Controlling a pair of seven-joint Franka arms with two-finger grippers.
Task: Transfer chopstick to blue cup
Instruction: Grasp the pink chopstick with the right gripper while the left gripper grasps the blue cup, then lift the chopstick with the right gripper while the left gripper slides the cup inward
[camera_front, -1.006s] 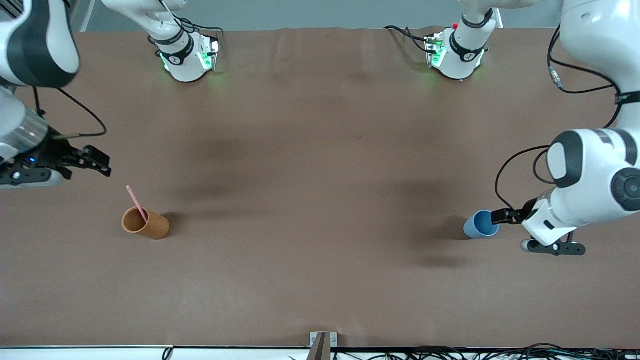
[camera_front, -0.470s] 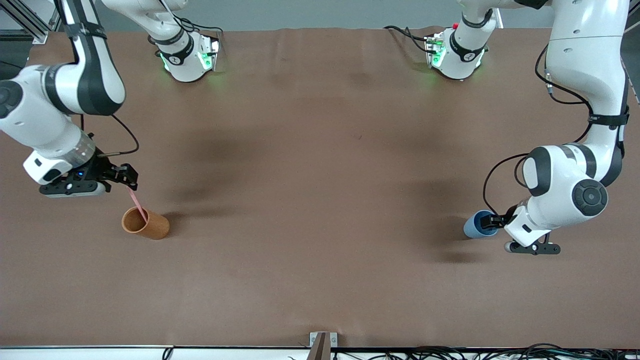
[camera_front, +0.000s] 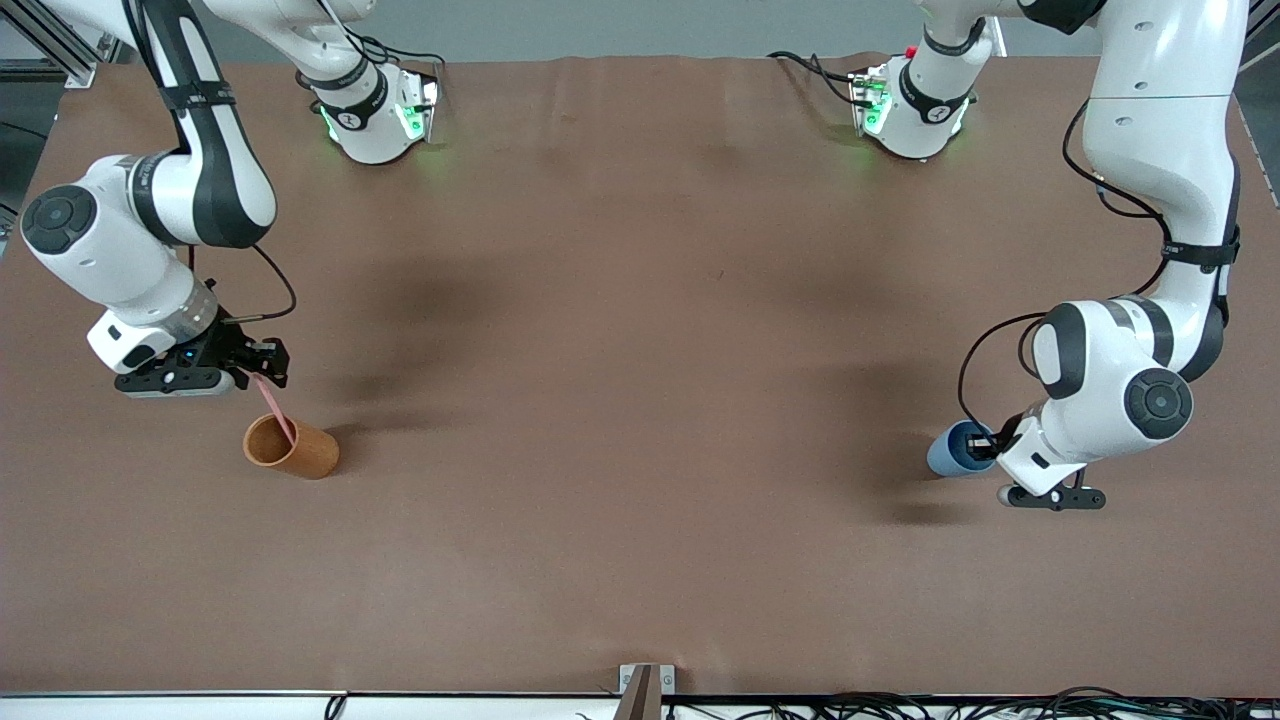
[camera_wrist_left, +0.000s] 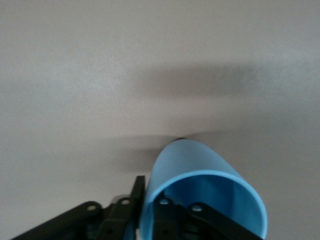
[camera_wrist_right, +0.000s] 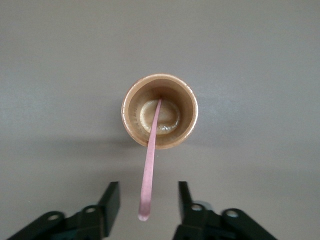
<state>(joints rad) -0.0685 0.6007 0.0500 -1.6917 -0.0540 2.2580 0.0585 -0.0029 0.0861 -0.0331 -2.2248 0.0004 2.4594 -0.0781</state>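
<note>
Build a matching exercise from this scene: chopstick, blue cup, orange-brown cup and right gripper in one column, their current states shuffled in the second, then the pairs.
Column one:
1. chopstick
2. blue cup
3. orange-brown cup
4. right gripper

Column two:
A. its wall pinched by the left gripper, one finger inside
B. open, a finger on each side of the stick's top end
C. leaning in a cup, top end free
D. upright on the table, holding the stick

Pairs: 1-C, 2-A, 3-D, 4-B
</note>
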